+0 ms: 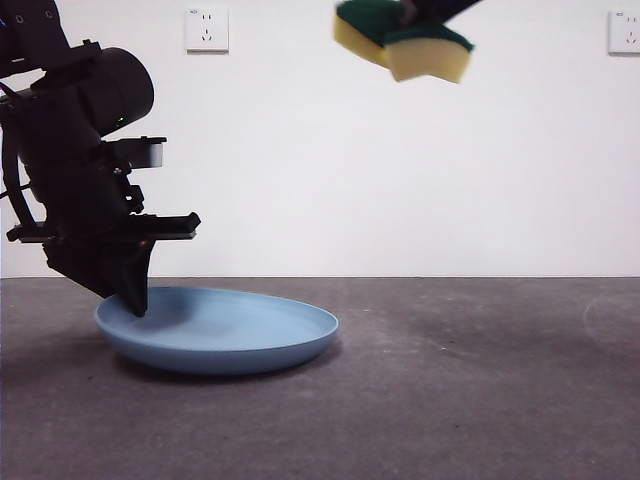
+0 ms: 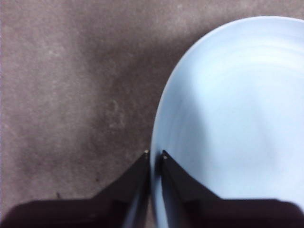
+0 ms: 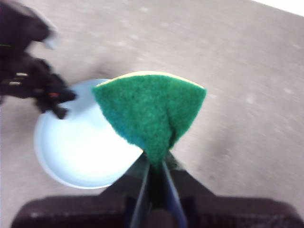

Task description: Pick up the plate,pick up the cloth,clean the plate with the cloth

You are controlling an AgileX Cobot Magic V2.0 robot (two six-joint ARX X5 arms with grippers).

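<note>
The light blue plate point(image 1: 230, 330) lies on the dark table at the left, its left rim slightly higher than its right. My left gripper point(image 1: 135, 298) comes down at that left rim. In the left wrist view its jaws point(image 2: 154, 153) stand nearly together, opening at the thin rim of the plate point(image 2: 237, 114). The cloth point(image 1: 405, 42), a yellow sponge with a green face, hangs high above the table, right of the plate. My right gripper point(image 3: 156, 164) is shut on the cloth point(image 3: 152, 107), green face toward the camera, with the plate point(image 3: 76, 147) far below.
The left arm point(image 3: 28, 80) shows as a dark bulk over the plate's rim in the right wrist view. White wall sockets point(image 1: 206, 30) sit on the back wall. Bare grey table point(image 1: 480, 380) stretches to the right of the plate.
</note>
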